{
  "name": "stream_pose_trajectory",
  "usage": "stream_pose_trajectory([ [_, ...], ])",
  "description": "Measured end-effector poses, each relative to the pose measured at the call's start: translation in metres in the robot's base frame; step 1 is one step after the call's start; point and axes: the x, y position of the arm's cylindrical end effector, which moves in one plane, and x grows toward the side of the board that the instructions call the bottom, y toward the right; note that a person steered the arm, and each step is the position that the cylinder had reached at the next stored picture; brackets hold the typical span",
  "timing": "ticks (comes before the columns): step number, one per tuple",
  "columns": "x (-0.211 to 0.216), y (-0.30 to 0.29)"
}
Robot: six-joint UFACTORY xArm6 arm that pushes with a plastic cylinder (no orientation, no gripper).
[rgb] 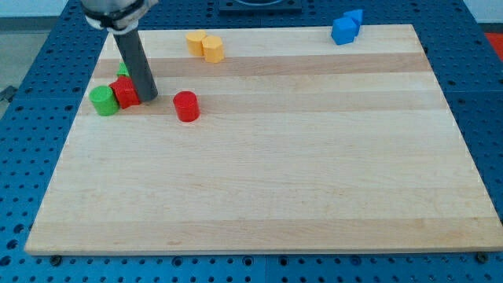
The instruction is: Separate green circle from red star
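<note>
The green circle [103, 100] lies near the board's left edge, touching the red star [126, 93] on its right. My tip [148, 97] rests on the board just right of the red star, against or almost against it. The rod rises to the view's top left. A second green block [123, 71] peeks out behind the rod, mostly hidden.
A red cylinder [186, 105] stands right of my tip. Two yellow blocks [205, 45] sit at the board's top edge. Two blue blocks [346, 27] sit at the top right edge. The wooden board [267, 181] lies on a blue perforated table.
</note>
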Motion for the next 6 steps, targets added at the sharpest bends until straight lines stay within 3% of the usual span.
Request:
stream_pose_trajectory([
  [2,0.079,0.004],
  [3,0.091,-0.024],
  [6,0.061,-0.097],
])
